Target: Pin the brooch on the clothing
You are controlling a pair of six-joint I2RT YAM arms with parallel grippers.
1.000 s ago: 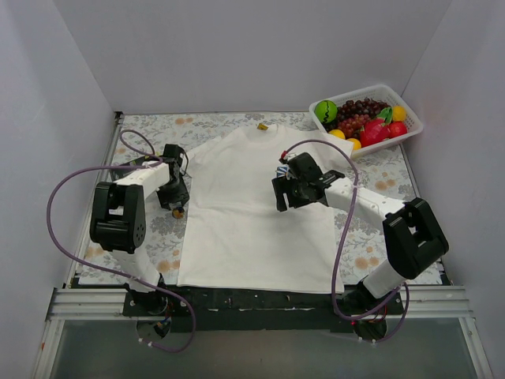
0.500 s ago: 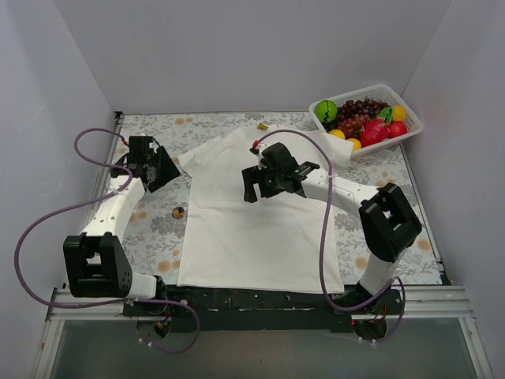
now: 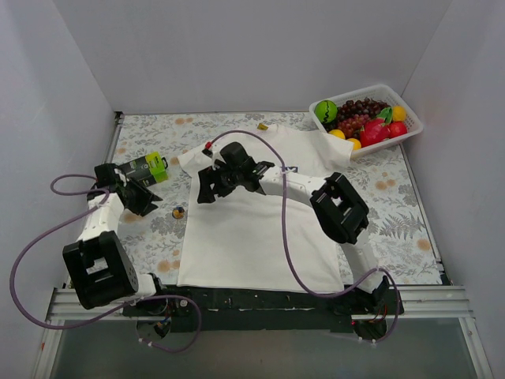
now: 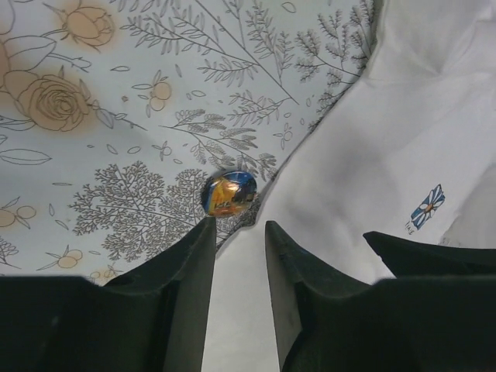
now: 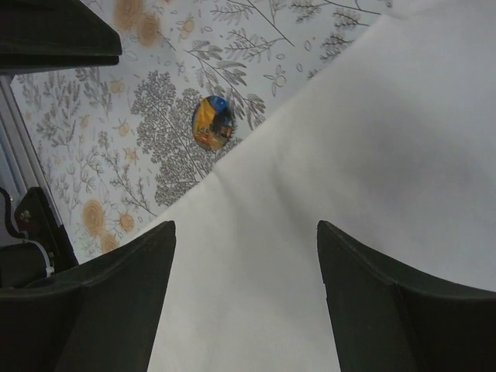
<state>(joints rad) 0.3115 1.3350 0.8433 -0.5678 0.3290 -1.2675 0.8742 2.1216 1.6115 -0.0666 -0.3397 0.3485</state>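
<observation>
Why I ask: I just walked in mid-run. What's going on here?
A two-armed robot is meant to pin the brooch on the white T-shirt spread on the floral table. The brooch lies unheld on the table, right beside the shirt's edge. The left hand is open, its fingertips close to the brooch; the right hand hovers open over the shirt nearby. Nothing is pinned yet.

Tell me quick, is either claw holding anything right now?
Left claw: open a crack, empty, the brooch just beyond its tips.
Right claw: wide open, empty, above the shirt.
</observation>
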